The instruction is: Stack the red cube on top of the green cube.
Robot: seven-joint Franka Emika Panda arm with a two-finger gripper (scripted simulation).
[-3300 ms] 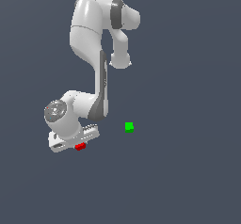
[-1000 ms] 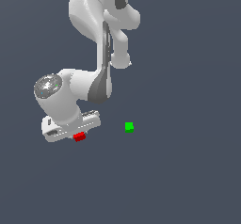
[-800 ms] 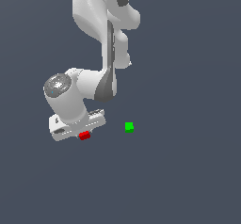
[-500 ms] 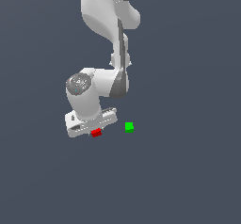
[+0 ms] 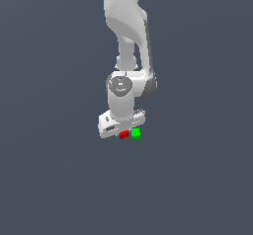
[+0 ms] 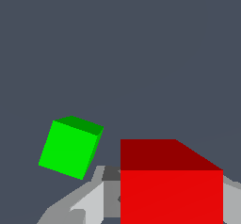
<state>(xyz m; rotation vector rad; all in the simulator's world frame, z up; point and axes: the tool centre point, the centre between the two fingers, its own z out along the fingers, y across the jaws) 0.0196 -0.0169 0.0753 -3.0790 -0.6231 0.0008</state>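
The red cube [image 6: 171,190] sits closest to the wrist camera, filling the space between the two pale fingers [image 6: 89,202] of the gripper [image 5: 123,132], which look closed flat against its opposite side faces; the contact itself is partly out of frame, so the hold is a judgement, though the cube's snug place between them supports it. In the exterior view the red cube [image 5: 124,134] hangs under the white hand, just beside the green cube [image 5: 135,133] and on the exterior view's left of it, the two nearly touching in that picture; how high the red one is above the floor cannot be told from this angle. As things to handle, both blocks look rigid, plain and sharp-edged, probably very light, with smooth faces that could slip if gripped on a corner, so the sound place to hold is square across two parallel faces, near the middle, as appears to be the case here. The green cube [image 6: 70,146] lies a little farther off in the wrist view, free of the fingers and turned at an angle to the red one, which suggests the flat faces will need lining up before release. Beyond both stretches a bare, even, dark grey-blue ground [image 5: 197,179] with no visible edge, wall or other object.
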